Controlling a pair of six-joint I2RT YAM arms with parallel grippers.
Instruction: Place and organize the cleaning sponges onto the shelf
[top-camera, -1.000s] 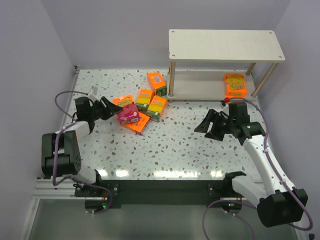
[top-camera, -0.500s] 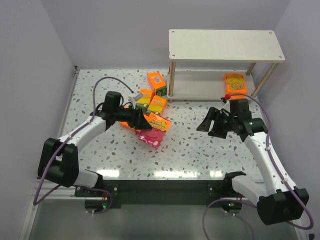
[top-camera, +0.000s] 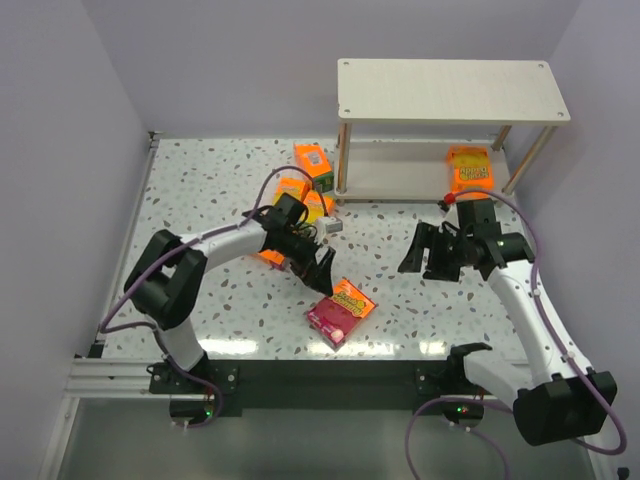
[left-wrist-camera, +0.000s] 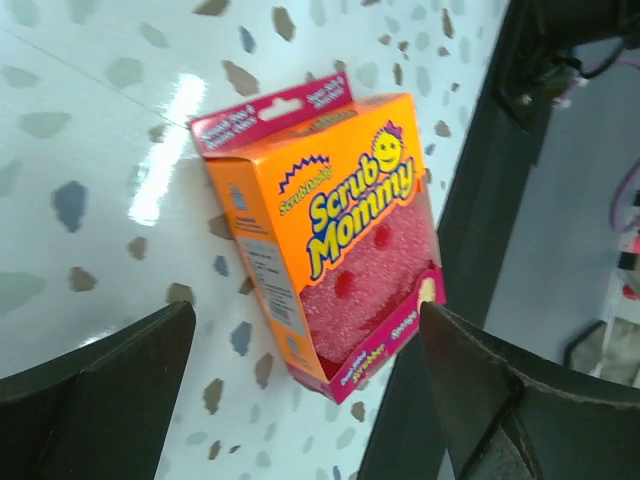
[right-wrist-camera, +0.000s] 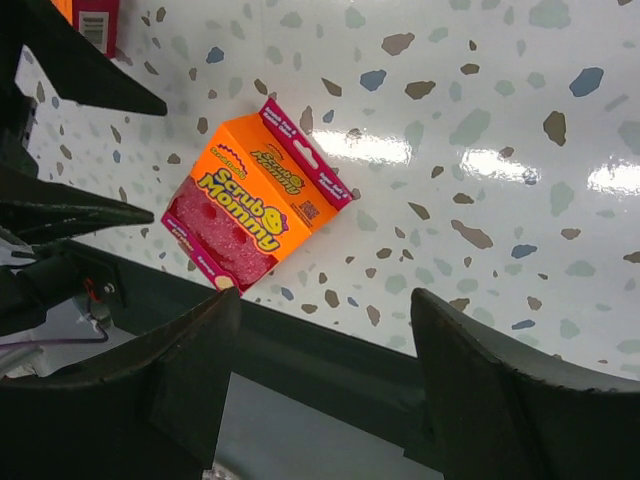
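Since a second ago, the left pincer (top-camera: 320, 276) has swept rightward. The sponge pack (top-camera: 340, 311) lies diagonally near the counter (top-camera: 200, 190) front edge, just beyond its spread, empty jaws. The right pincer (top-camera: 425, 262), likewise agape, sits farther off.

Six sponge packs (top-camera: 340, 310), one two-tier shelf (top-camera: 450, 90), two arms (top-camera: 228, 239).

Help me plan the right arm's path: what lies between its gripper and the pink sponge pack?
Only bare speckled table, per the top view, between right gripper and pack.
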